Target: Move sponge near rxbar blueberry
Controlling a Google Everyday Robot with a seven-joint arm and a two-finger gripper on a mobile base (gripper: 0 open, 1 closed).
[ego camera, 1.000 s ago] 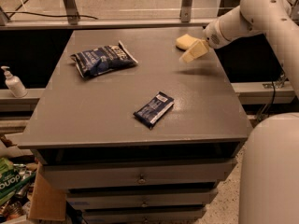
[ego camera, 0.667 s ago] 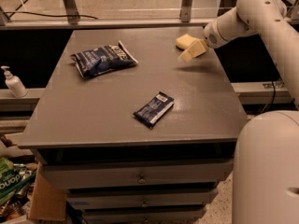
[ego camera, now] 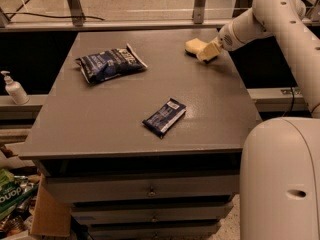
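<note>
The pale yellow sponge point(ego camera: 193, 45) lies at the far right of the grey table top point(ego camera: 100, 129). My gripper point(ego camera: 209, 52) reaches in from the right and is right at the sponge's right side, low over the table. Whether it holds the sponge does not show. The rxbar blueberry point(ego camera: 164, 117), a flat dark blue wrapper with a white patch at its far end, lies near the middle front of the table, well apart from the sponge.
A larger puffy dark blue chip bag point(ego camera: 110, 63) lies at the back left of the table. A soap dispenser bottle point(ego camera: 14, 89) stands on a ledge to the left. My white base point(ego camera: 280, 179) fills the lower right. Drawers sit under the table top.
The arm has shifted slightly. The gripper and sponge stay at about the same spot at the far right. The rxbar and chip bag have not moved.
</note>
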